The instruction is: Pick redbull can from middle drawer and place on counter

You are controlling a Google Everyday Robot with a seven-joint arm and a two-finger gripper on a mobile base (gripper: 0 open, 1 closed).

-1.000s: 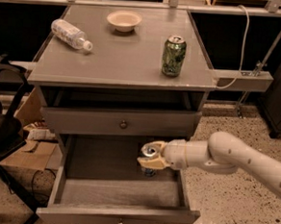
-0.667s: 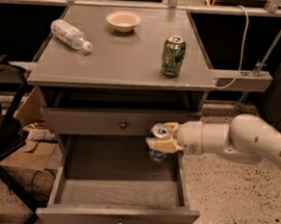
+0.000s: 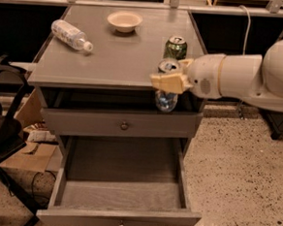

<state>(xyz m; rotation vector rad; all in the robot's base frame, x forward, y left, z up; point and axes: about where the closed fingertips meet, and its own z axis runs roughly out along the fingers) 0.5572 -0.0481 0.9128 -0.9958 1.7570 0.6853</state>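
1. Right of centre in the frame, at the front edge of the flat matte grey worktop (image 3: 111, 59), the white arm's gripper (image 3: 167, 82) holds the slim silver-and-blue redbull can (image 3: 165, 100). Its tan fingers (image 3: 159, 81) are clamped round the can's middle.
2. A second ago I had the can low over the deep grey middle drawer (image 3: 122, 184). It has since risen clear of that drawer.
3. The silver top shows just above the fingers, and the lower half hangs below them, in front of the gap under the worktop's edge.
4. I read the pick as done and the lift as unfinished. The base still looks lower than the worktop, so I judge more height is needed before moving in.
5. The wider green patterned can (image 3: 175, 47) stands just behind the gripper, so I would set down away from it.
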